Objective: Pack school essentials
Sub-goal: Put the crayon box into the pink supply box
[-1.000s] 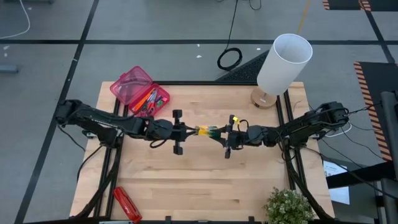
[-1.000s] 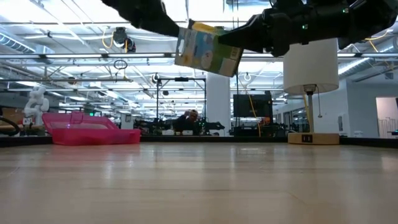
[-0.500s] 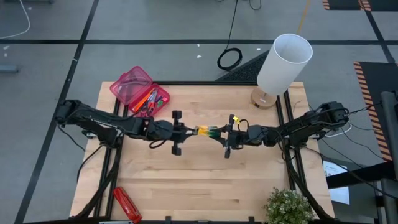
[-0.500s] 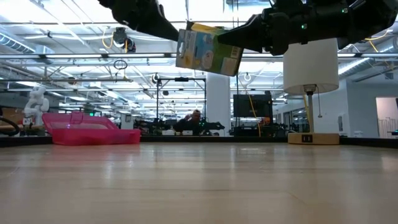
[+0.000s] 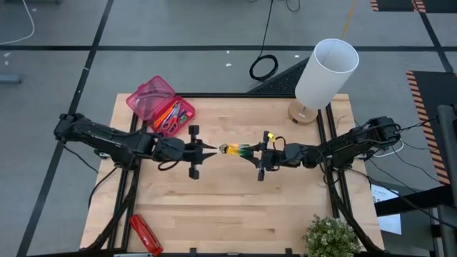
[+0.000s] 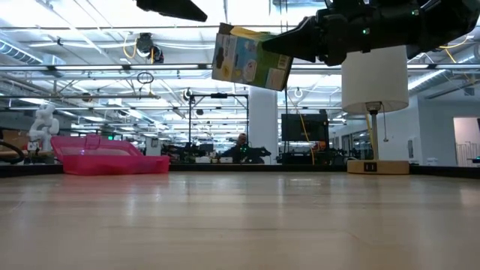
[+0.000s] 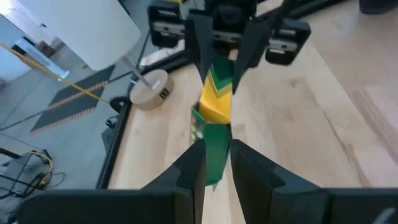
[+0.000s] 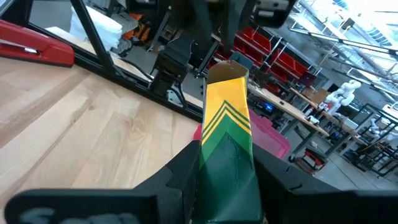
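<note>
Crayon box [image 5: 235, 150] midair, clamped by right gripper [image 5: 251, 150]; left gripper [image 5: 208, 148] just beside it, fingers parted, empty.

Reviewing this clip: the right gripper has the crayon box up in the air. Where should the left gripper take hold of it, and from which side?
Probably the free yellow end of the crayon box, approached level from the left arm's side. The right gripper is clamped on the green end, so only the yellow end is bare. The box lies lengthwise between the arms, and the left gripper sits open just short of it, already lined up with that narrow end.
</note>
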Robot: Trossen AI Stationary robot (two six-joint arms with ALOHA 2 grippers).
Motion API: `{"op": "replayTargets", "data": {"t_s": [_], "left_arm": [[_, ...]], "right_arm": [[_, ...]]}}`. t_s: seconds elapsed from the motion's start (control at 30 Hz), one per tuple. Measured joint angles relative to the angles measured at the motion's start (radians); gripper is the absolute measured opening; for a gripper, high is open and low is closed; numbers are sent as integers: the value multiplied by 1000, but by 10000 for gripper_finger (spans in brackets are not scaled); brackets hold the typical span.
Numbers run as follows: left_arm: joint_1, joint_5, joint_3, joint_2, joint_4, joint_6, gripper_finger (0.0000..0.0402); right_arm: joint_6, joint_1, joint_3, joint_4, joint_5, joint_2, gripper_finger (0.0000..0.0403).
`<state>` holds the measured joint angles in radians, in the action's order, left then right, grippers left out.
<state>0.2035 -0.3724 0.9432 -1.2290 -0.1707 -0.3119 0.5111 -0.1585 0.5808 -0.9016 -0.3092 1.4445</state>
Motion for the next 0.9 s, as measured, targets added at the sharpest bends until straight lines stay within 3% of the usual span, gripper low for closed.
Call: {"op": "replayTargets", "data": {"t_s": [0.23, 0.5, 0.73, 0.9], "left_arm": [[-49, 6, 0, 1, 4, 15, 66], [-96, 58, 1, -72, 45, 32, 5], [-95, 99, 0, -101, 70, 7, 19], [-95, 118, 0, -101, 70, 7, 4]], "right_arm": [[1, 0, 0, 0, 0, 0, 102], [2, 0, 0, -6, 1, 0, 102], [1, 0, 0, -6, 3, 0, 102], [4, 0, 0, -8, 3, 0, 102]]}}
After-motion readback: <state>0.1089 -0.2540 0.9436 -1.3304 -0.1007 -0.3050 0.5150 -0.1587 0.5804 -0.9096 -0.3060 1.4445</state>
